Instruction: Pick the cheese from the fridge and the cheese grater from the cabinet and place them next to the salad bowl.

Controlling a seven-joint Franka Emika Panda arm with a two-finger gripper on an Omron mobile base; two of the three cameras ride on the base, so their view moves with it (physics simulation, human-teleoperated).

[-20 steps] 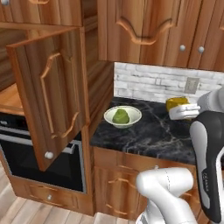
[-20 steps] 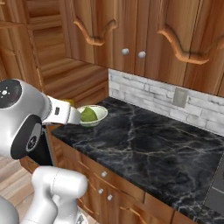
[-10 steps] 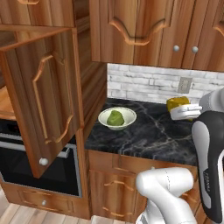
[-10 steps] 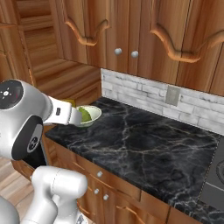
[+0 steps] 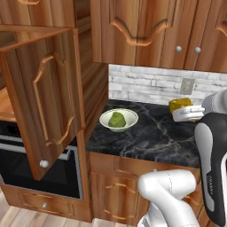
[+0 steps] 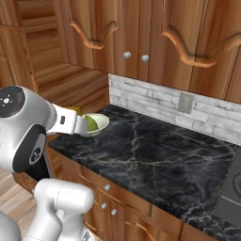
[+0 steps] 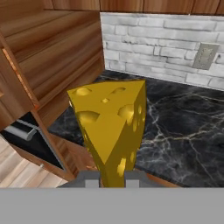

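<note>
Base rolled on along counter (image 5: 146, 142): whole view shifted, bowl (image 5: 118, 120) now nearer frame centre, open cabinet door (image 5: 46, 106) looming larger at left. Gripper (image 7: 111, 179) unchanged, fingers clamped tight on cheese (image 7: 111, 124), held above counter right of bowl. Cheese half nearly there; probably next: lower, set down beside bowl. Grater not yet fetched.

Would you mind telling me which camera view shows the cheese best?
The hand view: the cheese stands large and central, its holes plain, clamped at its narrow end. The left base view shows it as a small yellow lump beyond the wrist; the right base view gives a yellow sliver behind the arm.
</note>
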